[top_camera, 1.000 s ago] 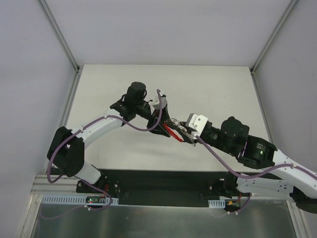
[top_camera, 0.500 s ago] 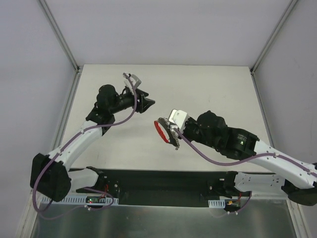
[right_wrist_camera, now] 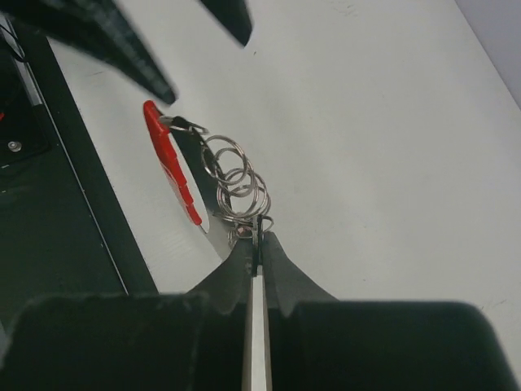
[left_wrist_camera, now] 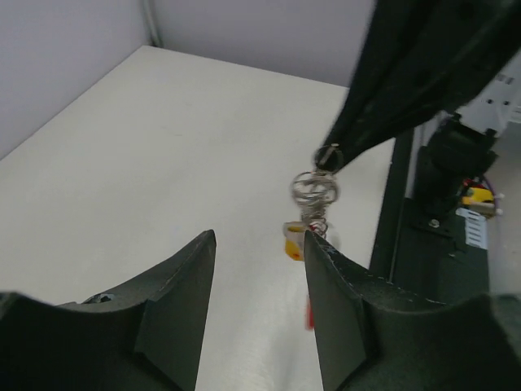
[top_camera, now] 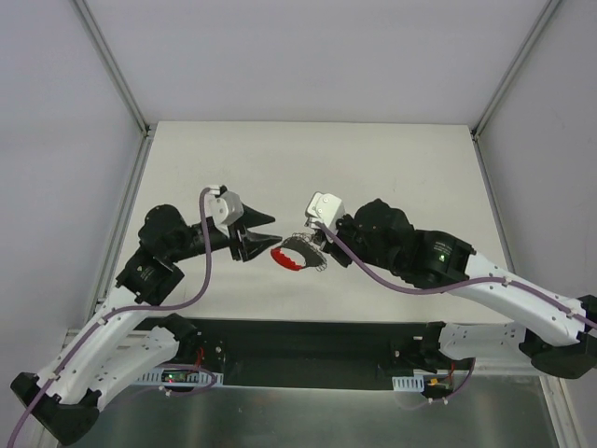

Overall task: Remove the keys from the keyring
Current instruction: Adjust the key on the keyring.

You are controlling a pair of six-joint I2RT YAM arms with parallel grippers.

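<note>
Right claw, pressed together on the keyring, holds it clear of the bench so that, we judge, its red piece hangs free before the left claw, spread and empty just beside it, ready to pull.

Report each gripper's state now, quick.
Left gripper: open, holding nothing.
Right gripper: shut on the keyring, which dangles from its fingertips.
</note>
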